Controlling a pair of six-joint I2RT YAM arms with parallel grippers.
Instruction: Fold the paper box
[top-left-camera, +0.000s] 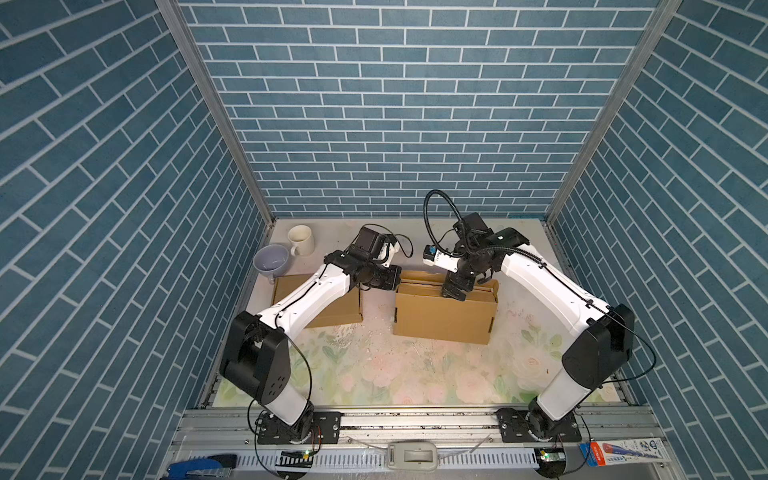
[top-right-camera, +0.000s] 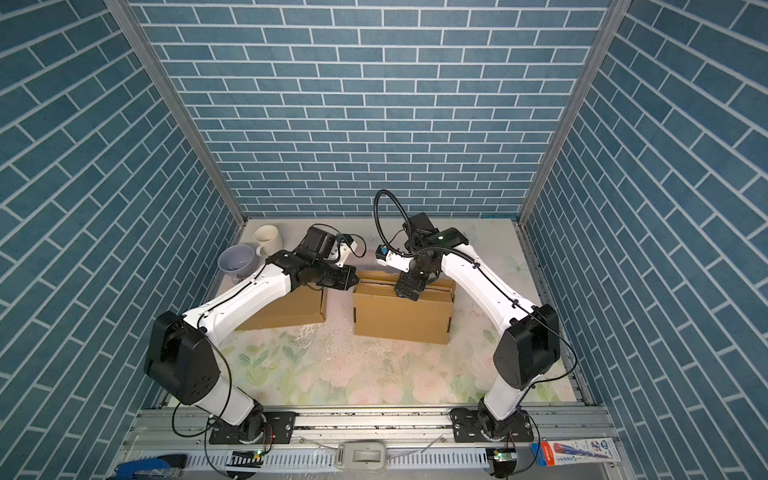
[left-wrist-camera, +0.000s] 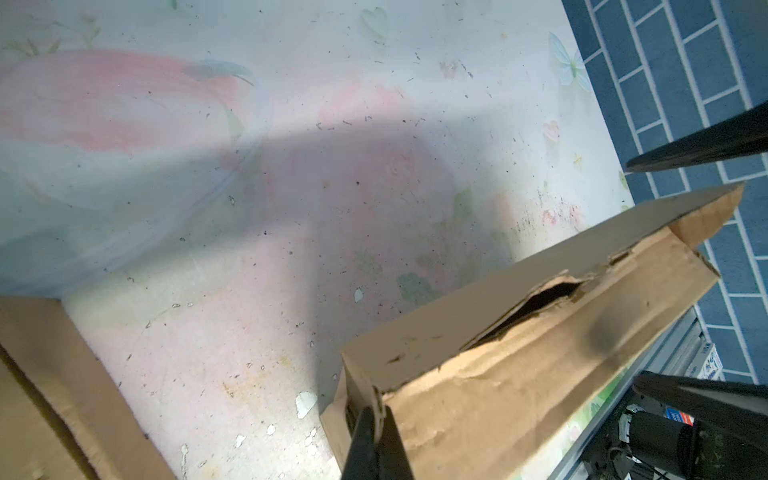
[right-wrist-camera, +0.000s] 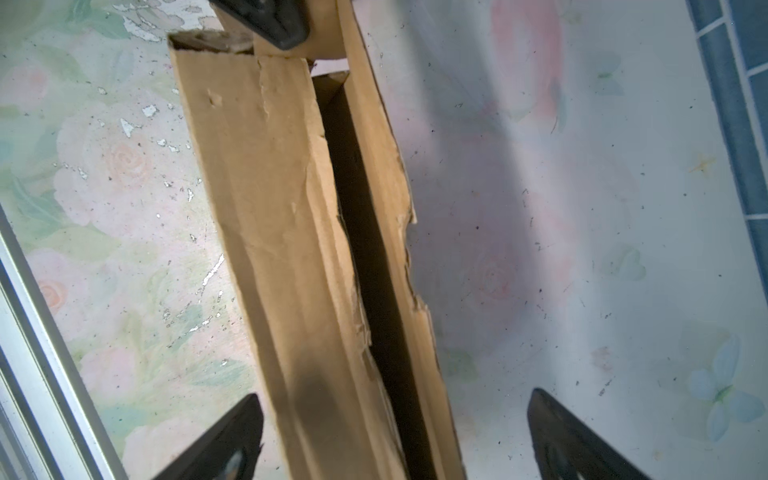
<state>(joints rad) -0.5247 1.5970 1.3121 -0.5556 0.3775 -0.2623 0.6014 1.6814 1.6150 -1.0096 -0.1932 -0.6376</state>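
My left gripper (left-wrist-camera: 377, 412) is pinching a corner flap of the paper box (top-left-camera: 442, 318), which is standing upright on the table (top-left-camera: 374, 365). My right gripper (right-wrist-camera: 395, 394) is hanging spread astride its torn top seam. Closing there is risking ripping it further.

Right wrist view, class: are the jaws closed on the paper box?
No, the right gripper has its jaws wide apart, one on each side of the upright paper box.

The left end effector (left-wrist-camera: 375, 432) is pinched shut; the right end effector (right-wrist-camera: 395, 397) points down, spread wide.
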